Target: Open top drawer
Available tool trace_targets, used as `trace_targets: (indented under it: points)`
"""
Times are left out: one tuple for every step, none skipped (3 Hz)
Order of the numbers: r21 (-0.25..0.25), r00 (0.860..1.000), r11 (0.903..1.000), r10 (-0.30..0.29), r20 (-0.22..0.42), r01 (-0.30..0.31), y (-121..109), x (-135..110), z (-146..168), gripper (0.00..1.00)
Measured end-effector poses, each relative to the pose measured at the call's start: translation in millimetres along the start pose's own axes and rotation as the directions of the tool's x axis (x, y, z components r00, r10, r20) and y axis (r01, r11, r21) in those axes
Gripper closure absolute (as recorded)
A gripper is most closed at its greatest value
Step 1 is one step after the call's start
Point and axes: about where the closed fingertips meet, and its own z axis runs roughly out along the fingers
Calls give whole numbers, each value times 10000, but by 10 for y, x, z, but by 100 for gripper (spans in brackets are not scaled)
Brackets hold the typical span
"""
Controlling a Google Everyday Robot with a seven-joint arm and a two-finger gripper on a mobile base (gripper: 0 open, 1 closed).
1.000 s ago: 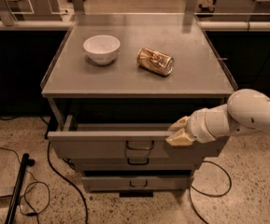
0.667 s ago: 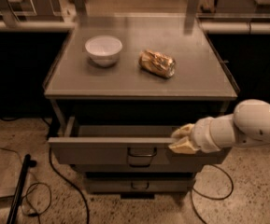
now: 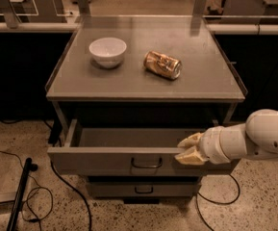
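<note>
The top drawer (image 3: 105,162) of the grey metal cabinet stands pulled out part way, and its inside looks empty. A small dark loop handle (image 3: 146,163) sits at the centre of its flat front. My gripper (image 3: 189,149), with tan fingers (image 3: 188,140) on a white arm coming in from the right, sits at the top edge of the drawer front, right of the handle. One finger is inside the drawer and one is outside, closed on the panel's edge.
A white bowl (image 3: 107,52) and a tipped brown can (image 3: 163,64) lie on the cabinet top (image 3: 143,88). A narrower drawer (image 3: 138,189) is shut below. Black cables (image 3: 37,198) and a dark pole (image 3: 19,198) lie on the floor at left. Counters stand behind.
The drawer front has come further out toward the camera, with my gripper moving along with it on its top edge. The bowl and can have not moved.
</note>
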Motion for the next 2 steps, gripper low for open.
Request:
trace_targets:
  points:
    - [-1, 10000, 10000, 0, 0, 0, -2, -3, 2, 82]
    - [-1, 10000, 10000, -1, 0, 1, -2, -3, 3, 59]
